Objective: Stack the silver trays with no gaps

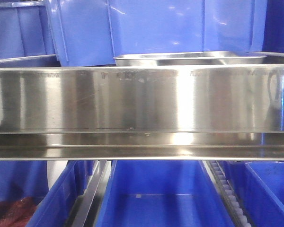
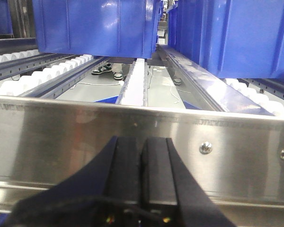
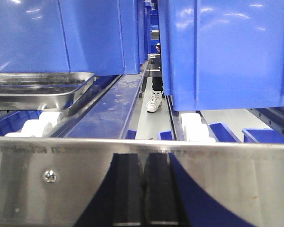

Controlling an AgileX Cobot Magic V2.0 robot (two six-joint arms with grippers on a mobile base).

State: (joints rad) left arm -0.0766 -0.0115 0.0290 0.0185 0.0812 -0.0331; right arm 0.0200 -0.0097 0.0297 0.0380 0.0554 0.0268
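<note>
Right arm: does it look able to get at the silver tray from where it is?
Probably not straight ahead. The right gripper sits low, shut, facing the steel rail, and the silver tray lies beyond it, higher and left. Lifting over looks needed.

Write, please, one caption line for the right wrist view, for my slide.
Right wrist view: jaws shut before the steel rail; one silver tray on white rollers near blue bins.
</note>
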